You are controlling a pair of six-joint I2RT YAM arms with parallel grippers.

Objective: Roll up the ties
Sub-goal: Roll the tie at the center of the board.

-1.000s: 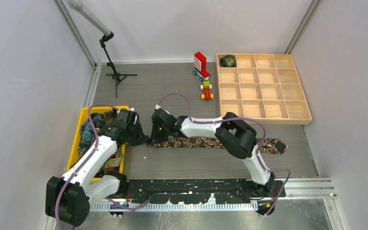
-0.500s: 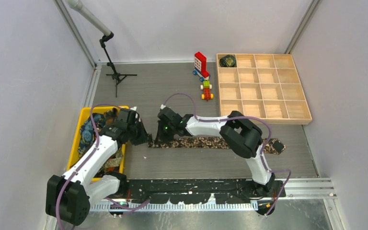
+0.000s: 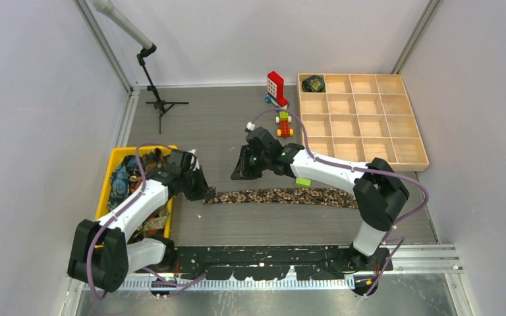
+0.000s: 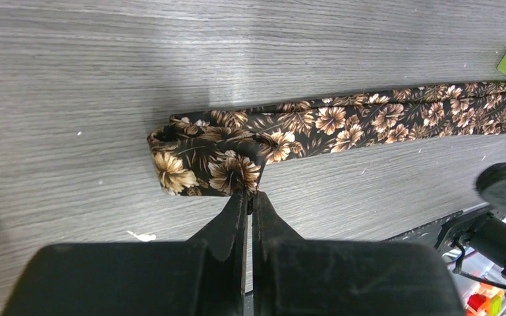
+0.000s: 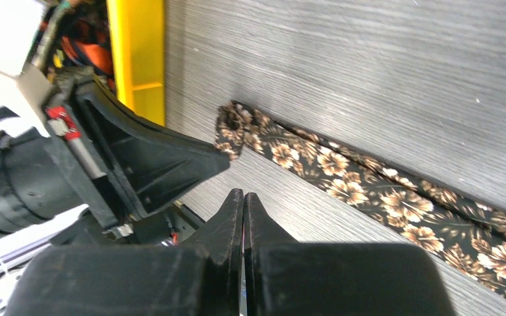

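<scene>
A brown floral tie (image 3: 283, 195) lies flat across the table in front of the arms. Its left end is folded over into a short flap (image 4: 211, 158). My left gripper (image 3: 202, 193) is at that end, its jaws shut and the tips (image 4: 251, 195) pinching the flap's near edge. My right gripper (image 3: 239, 173) is shut and empty, lifted above the table behind the tie (image 5: 369, 191). A dark rolled tie (image 3: 313, 83) sits in the far left compartment of the wooden tray (image 3: 362, 164). More ties lie heaped in the yellow bin (image 3: 109, 172).
Red-and-white toy bricks (image 3: 276, 89) and a small toy car (image 3: 283, 124) stand left of the tray. A microphone stand (image 3: 159, 104) is at the back left. A green block (image 3: 303, 182) lies on the table behind the brown tie.
My right gripper has lifted off the tie's left part and moved up and back to the right. My left gripper has slid right to the tie's folded end.
</scene>
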